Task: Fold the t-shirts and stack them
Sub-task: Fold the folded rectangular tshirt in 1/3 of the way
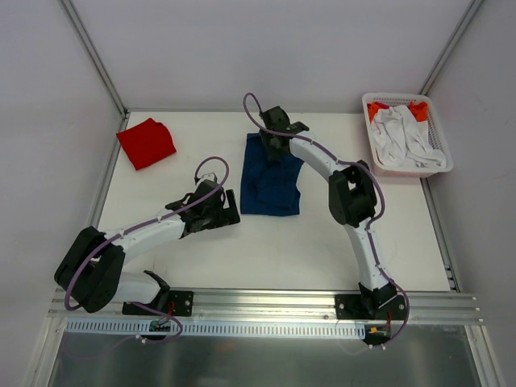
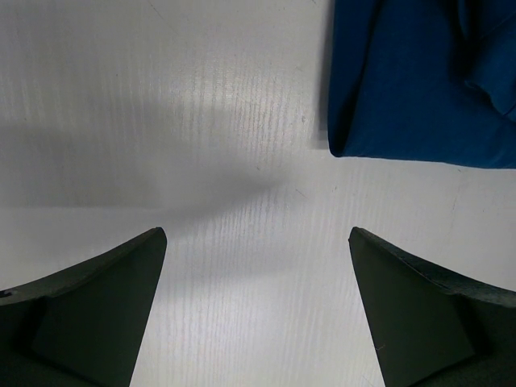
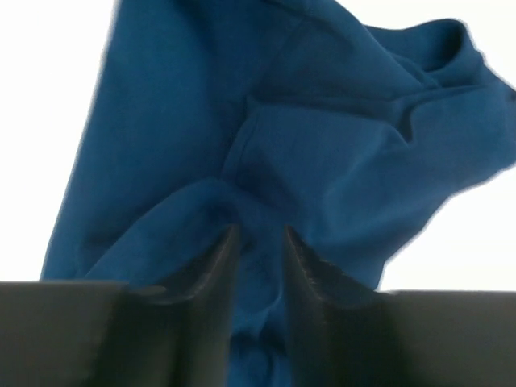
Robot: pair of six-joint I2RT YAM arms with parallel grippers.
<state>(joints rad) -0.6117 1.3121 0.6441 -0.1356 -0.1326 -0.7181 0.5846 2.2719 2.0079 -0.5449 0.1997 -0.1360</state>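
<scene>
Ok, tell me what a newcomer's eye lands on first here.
The rumpled blue t-shirt in the middle, with the right gripper just above its far half. Then the folded red t-shirt at far left, and the white basket of pale and orange cloth at far right.

First shirt (image 1: 146, 143) at far-left corner of desk (image 1: 242, 250). Second shirt (image 1: 270, 189) mid-desk, toward far edge. Basket (image 1: 408, 172) at far-right corner, cloths (image 1: 403, 141) inside.
</scene>
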